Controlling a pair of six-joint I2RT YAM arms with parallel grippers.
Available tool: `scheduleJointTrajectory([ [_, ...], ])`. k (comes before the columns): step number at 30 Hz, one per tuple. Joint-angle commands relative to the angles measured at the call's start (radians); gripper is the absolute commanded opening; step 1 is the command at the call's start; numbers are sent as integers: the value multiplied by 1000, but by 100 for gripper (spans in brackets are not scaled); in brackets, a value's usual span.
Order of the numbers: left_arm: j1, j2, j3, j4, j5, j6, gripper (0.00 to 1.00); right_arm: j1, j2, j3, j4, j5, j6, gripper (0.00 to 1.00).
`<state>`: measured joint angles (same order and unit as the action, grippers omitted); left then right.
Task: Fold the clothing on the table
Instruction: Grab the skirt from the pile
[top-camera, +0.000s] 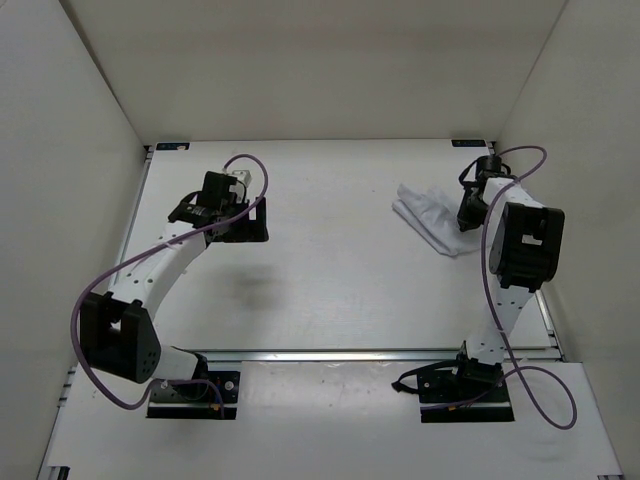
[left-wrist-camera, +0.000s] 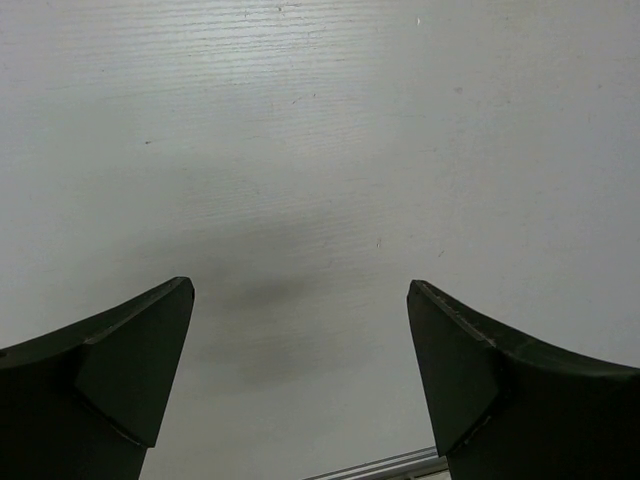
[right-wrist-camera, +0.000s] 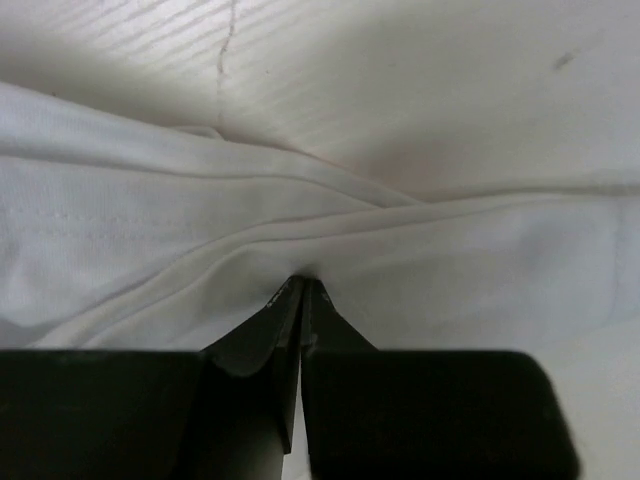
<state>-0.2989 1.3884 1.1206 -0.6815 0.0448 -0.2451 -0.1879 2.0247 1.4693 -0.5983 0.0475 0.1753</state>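
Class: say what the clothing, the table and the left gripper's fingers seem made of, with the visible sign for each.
The clothing: thin white fabric, matte; soft wrinkles and a stitched seam show. The table: hard white board, matte, finely lined surface; perhaps laminate. The left gripper's fingers: black, matte, probably plastic; smooth moulded edges.

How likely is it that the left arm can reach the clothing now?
Doubtful. Only bare table separates the open left gripper from the clothing, but it lies far right, pinched by the right gripper.
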Motion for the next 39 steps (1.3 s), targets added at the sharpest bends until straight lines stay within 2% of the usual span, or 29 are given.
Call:
scheduleJointTrajectory([
  [1, 3, 6, 28, -10, 18, -2, 99, 16, 19, 69, -32, 8, -3, 1],
  [10, -2, -38, 13, -6, 24, 0, 99, 70, -115, 123, 46, -129, -30, 0],
  [11, 1, -54, -1, 2, 27, -2, 99, 77, -113, 149, 40, -159, -31, 6],
  [12, 4, -58, -7, 7, 35, -2, 98, 82, -95, 183, 32, -194, -48, 30],
  [15, 9, -91, -33, 13, 35, -5, 98, 87, -40, 250, -4, -265, -94, 59],
  [19, 15, -112, -39, 13, 46, -8, 99, 131, -3, 260, -15, -301, -166, 73],
  [23, 15, -114, -36, -4, 35, -10, 99, 151, 22, 240, -9, -354, -207, 73],
  [28, 23, -120, -30, -20, 27, -11, 99, 151, -1, 154, 54, -495, -203, 73],
  [31, 14, -118, -33, -26, 27, -19, 98, 163, -23, 143, 89, -498, -218, 74],
  [35, 6, -117, -41, -15, 38, -19, 99, 186, 0, 180, 49, -479, -264, 74],
  [39, 10, -111, -31, -16, 40, -23, 98, 217, -23, 158, 71, -520, -286, 74],
])
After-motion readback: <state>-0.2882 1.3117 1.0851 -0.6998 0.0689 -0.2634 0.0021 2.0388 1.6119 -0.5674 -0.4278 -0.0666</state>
